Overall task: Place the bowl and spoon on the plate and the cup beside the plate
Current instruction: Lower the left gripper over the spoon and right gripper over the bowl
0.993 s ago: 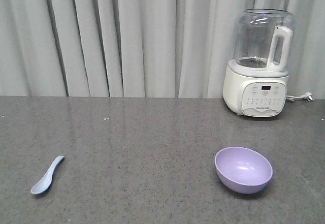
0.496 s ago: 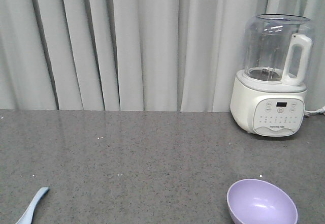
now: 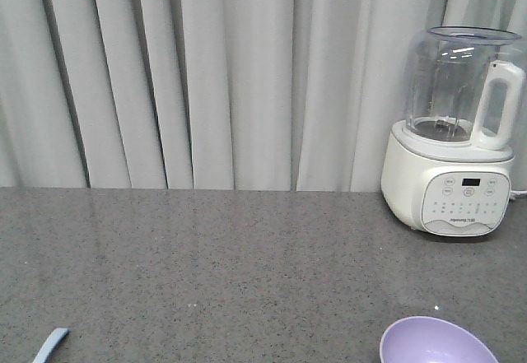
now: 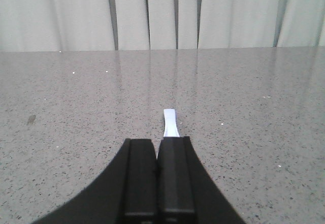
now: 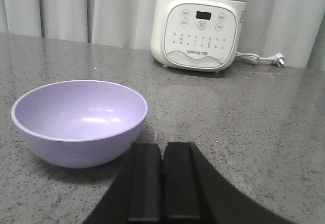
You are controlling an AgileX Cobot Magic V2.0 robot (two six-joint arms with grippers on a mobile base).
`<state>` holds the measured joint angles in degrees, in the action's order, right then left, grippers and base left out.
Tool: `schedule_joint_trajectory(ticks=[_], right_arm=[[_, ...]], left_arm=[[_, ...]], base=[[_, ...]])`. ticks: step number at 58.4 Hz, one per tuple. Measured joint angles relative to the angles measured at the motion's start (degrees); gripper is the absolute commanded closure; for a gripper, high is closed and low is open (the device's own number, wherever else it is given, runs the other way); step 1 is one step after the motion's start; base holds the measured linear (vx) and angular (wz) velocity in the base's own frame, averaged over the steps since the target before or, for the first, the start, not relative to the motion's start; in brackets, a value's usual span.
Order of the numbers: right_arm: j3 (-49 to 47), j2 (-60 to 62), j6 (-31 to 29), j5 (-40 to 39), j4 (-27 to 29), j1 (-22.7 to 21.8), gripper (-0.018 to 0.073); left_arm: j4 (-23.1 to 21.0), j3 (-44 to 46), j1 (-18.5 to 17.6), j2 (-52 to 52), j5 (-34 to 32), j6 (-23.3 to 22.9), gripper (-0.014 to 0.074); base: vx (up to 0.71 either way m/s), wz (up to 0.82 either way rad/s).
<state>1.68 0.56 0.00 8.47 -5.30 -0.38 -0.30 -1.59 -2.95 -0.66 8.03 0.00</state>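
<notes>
Left gripper (image 4: 156,141): my fingers are pressed together, nothing between them.
Spoon (image 4: 170,123): lies on the grey countertop (image 4: 76,107); one end pokes out just ahead of my left fingertips and the rest is hidden under them. I cannot tell whether we touch.
Right gripper (image 5: 162,147): my fingers are closed against each other, holding nothing.
Bowl (image 5: 80,120): upright on the countertop, just ahead and to the left of my right fingertips, apart from them.
Blender (image 5: 199,28): well behind the bowl, by the curtain (image 3: 206,75).
</notes>
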Motion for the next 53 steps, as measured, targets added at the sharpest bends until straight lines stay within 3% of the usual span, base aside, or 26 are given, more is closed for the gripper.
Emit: schedule_joint_trajectory(ticks=[32,53], right_arm=[[0.0,0.0,0.0,-0.96,0.0,0.0,0.0568],[0.0,0.0,0.0,-15.66,0.0,0.0,0.0568]], left_arm=[[0.0,0.0,0.0,0.0,-1.07,0.0,0.0602],[0.0,0.0,0.0,0.0,-7.3,0.0,0.0602]], base=[[0.0,0.0],[0.0,0.0]])
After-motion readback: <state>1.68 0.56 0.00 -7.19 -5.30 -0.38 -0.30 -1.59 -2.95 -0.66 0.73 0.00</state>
